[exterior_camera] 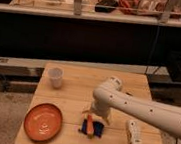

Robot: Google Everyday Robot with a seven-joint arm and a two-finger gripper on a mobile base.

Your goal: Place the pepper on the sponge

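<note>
The small orange-red pepper (91,124) lies on the dark-blue sponge (92,131) near the front middle of the wooden table (76,92). My gripper (97,115) hangs just above them, pointing down, at the end of the white arm (144,110) that reaches in from the right. Its fingers are spread, it is open, and it holds nothing. The pepper is free of the fingers.
A round orange plate (43,122) sits at the table's front left. A white cup (55,76) stands at the back left. A white bottle-like object (134,136) lies near the front right edge. A railing and cluttered benches run behind the table.
</note>
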